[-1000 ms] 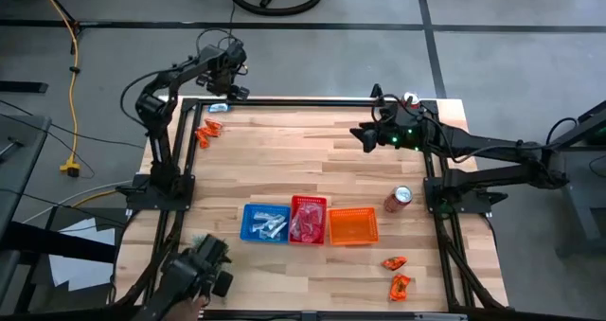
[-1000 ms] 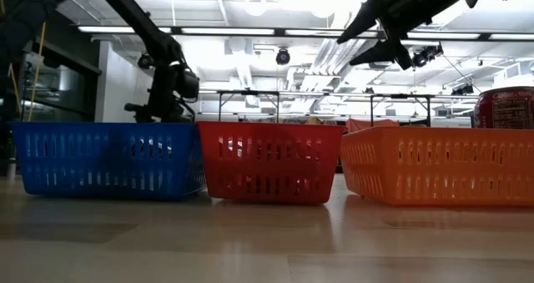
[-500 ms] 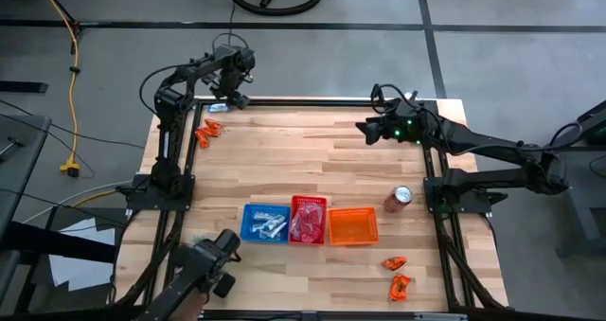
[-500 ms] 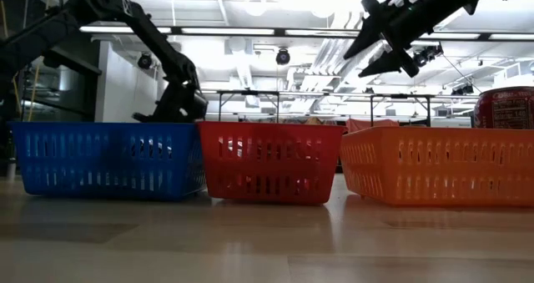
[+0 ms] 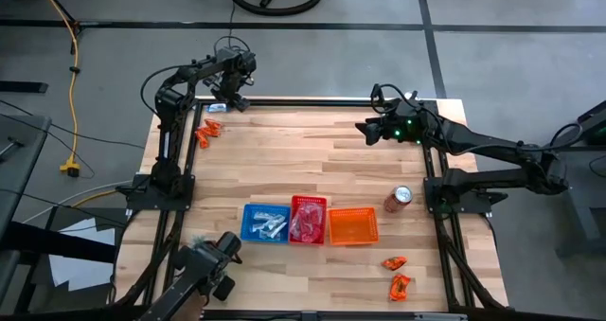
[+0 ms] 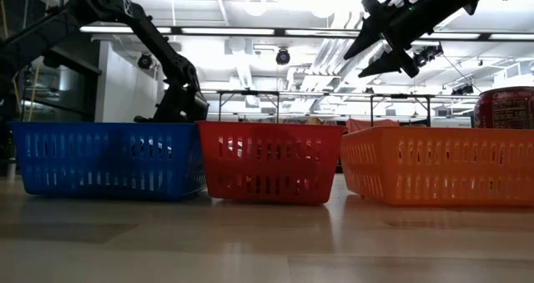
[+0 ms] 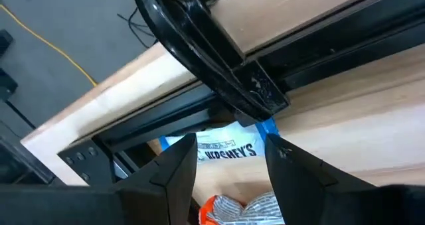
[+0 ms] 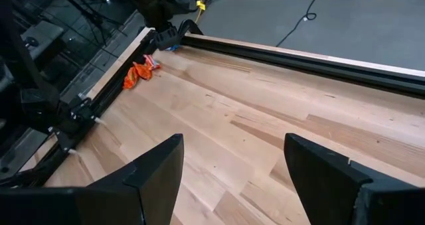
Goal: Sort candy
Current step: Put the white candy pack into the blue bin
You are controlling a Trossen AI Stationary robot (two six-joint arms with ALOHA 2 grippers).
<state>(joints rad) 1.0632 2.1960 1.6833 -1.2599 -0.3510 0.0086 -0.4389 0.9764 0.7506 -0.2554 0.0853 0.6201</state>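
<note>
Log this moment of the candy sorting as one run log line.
left gripper: open over blue/silver candy at far left corner | right gripper: open, waiting above table

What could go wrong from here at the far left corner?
1. The blue packet lies tight against the black rail, so the left gripper, its jaws open around it, may hit the rail or pinch only an edge.
2. The orange packet sits right beside it and could get nudged or grabbed too.
</note>
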